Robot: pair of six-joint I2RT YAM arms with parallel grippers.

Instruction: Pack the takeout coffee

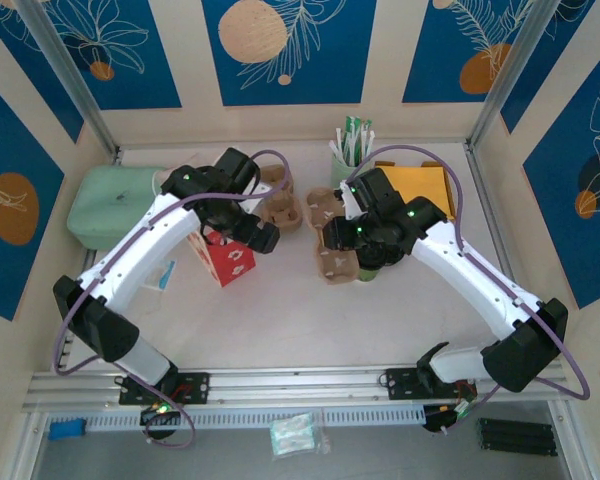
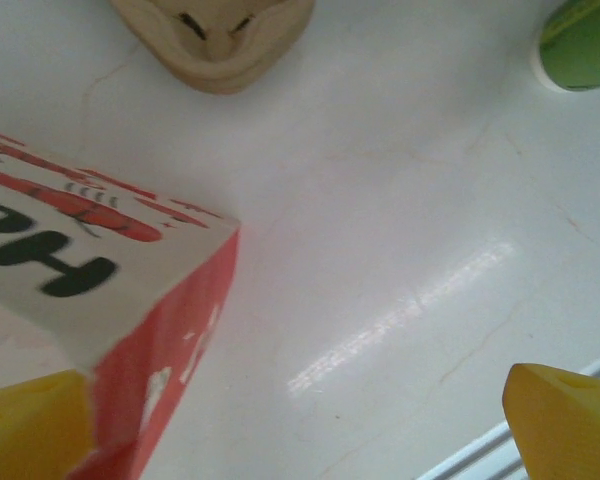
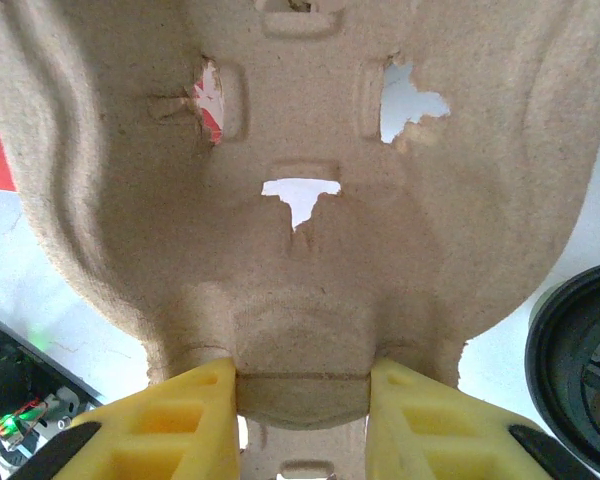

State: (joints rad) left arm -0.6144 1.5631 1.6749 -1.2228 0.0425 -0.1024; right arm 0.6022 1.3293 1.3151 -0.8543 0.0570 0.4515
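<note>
Nearest the arm bases, the white desk [image 1: 280, 320] lay bare. Beyond it, the left gripper [image 1: 260, 238] hung over the corner of a red and white carton [image 1: 223, 258]. In the left wrist view this gripper [image 2: 298, 425] was spread wide, one yellow fingertip beside the carton's red side [image 2: 100, 260] and the other well apart from it, pinching nothing.

Level with it on the right, the right gripper [image 1: 342, 238] was closed on the narrow middle of a brown cardboard cup carrier [image 1: 335, 262]. The right wrist view showed its fingers [image 3: 205, 420] pinching the narrow bridge between the carrier's [image 3: 300, 150] two halves, the moulded tray tilted up before the camera.

The takeout coffee cup [image 1: 373, 268] stood on the desk just beside that carrier, partly under the right arm. Its black lid [image 3: 570, 360] showed at the right edge of the right wrist view. A green curved shape [image 2: 583, 45] at the top corner of the left wrist view was probably its lower band.

Farther back lay a second carrier [image 1: 280, 205], a pale green box [image 1: 115, 205] at left, a yellow-brown pad [image 1: 420, 185] at right, and a mint tumbler [image 1: 348, 158] holding sticks.
</note>
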